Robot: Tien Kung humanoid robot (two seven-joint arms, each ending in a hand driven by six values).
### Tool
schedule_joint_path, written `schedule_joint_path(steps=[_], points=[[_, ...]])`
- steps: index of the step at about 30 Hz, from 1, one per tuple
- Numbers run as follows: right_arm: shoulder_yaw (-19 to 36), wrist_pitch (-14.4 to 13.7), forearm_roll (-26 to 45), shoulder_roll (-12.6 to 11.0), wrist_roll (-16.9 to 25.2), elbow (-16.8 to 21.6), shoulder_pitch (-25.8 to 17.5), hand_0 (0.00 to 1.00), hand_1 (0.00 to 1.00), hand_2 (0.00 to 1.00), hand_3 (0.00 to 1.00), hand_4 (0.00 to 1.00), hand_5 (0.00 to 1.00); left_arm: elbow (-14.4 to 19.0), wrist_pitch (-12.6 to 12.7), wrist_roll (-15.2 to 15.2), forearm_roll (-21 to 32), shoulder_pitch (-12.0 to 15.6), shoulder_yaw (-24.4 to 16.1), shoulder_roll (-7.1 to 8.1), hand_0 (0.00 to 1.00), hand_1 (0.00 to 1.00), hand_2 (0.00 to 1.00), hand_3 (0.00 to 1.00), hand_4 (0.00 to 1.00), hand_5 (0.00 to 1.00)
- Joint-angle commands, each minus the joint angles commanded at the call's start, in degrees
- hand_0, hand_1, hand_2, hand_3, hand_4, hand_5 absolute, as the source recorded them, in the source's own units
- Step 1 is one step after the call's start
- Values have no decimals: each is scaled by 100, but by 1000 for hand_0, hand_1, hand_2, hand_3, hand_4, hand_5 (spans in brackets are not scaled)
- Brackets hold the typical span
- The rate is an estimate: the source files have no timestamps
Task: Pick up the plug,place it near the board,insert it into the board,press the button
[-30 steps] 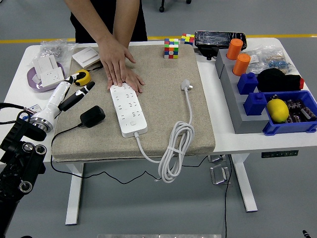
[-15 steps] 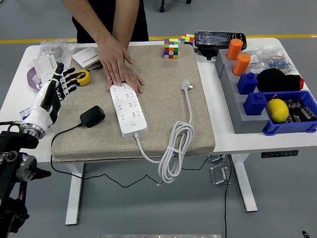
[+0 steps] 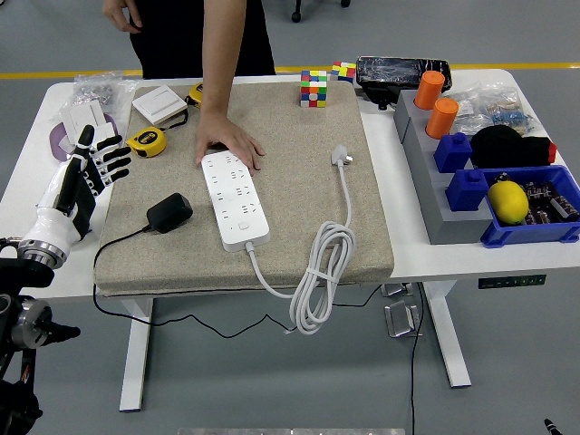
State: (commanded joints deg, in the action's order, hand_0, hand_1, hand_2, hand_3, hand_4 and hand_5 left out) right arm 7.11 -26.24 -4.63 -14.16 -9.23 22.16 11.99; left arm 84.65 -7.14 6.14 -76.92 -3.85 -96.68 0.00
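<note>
Plug (image 3: 169,213), black, small and likely light and rigid with a trailing cord, suits pinching across its body; left robot hand (image 3: 83,177) hovers spread, empty.

mat (image 3: 299,109): coarse matt cloth | power strip (image 3: 235,200): smooth glossy white plastic | table (image 3: 412,236): smooth white

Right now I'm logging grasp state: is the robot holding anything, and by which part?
Nothing is held. The left hand hovers with fingers spread, beside the mat, apart from the black plug.
</note>
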Motion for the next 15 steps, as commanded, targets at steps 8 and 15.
schedule_joint_path(steps=[8, 15], points=[[-170, -8, -56, 7, -71, 11, -1, 808, 745, 743, 768, 998, 998, 57, -17, -99, -679, 98, 51, 0, 701, 685, 665, 728, 935, 842], [-204, -26, -208, 28, -199, 22, -25, 808, 745, 743, 768, 998, 998, 40, -51, -117, -939, 186, 38, 0, 697, 678, 659, 722, 923, 828]])
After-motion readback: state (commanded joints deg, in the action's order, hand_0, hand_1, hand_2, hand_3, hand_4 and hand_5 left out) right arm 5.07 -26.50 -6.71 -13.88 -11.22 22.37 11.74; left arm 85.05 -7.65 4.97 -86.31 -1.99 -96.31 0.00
